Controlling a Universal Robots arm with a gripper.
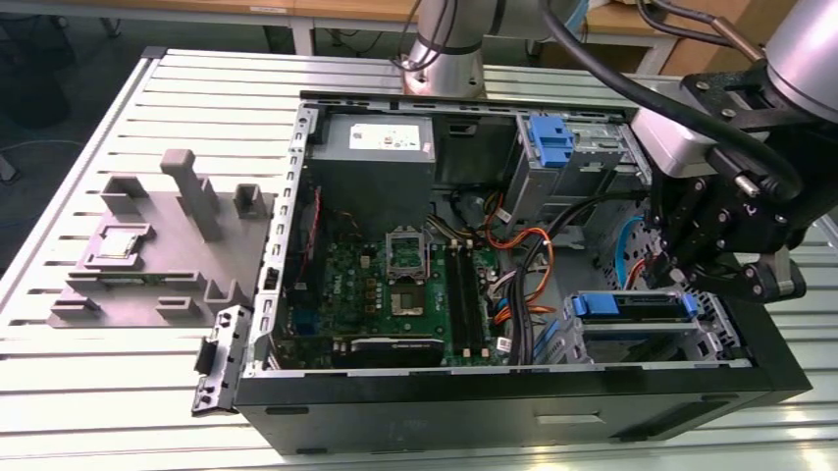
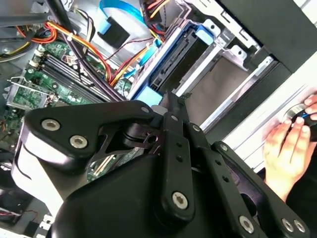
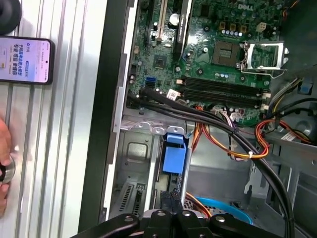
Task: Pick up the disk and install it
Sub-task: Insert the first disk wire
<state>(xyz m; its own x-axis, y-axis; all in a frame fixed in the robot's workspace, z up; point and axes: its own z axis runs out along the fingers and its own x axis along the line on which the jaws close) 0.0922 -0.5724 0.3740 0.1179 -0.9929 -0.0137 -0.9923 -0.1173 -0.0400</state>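
Presently, we find the disk [image 1: 631,306] seated in the drive cage [image 1: 717,326] at a corner of the open computer case [image 1: 524,417], on the exterior view's right. The hand [image 1: 694,280] hangs just above it, closed narrow, gripping nothing. The case lies on the slatted table [image 1: 131,392].

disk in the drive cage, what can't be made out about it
- Exterior view: the disk, label hidden inside the drive cage.
- Second wrist view: its near end hidden behind the pincer.
- Second wrist view: the hand, cut off by the picture's edge.
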